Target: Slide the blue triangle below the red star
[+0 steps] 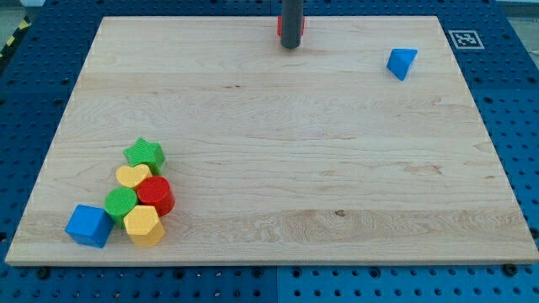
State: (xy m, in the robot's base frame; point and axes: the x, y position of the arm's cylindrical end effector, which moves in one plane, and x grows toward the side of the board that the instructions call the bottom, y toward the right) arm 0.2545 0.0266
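Observation:
The blue triangle (402, 62) lies near the view's top right on the wooden board (278, 143). A red block (280, 27), mostly hidden behind my rod, sits at the view's top centre; its shape cannot be made out. My tip (290, 46) rests on the board right beside that red block, well to the left of the blue triangle.
A cluster sits at the view's bottom left: a green star (144, 154), a yellow heart (132, 176), a red cylinder (155, 194), a green cylinder (120, 203), a yellow hexagon (144, 225) and a blue cube (88, 225). A marker tag (464, 39) sits off the board's top right corner.

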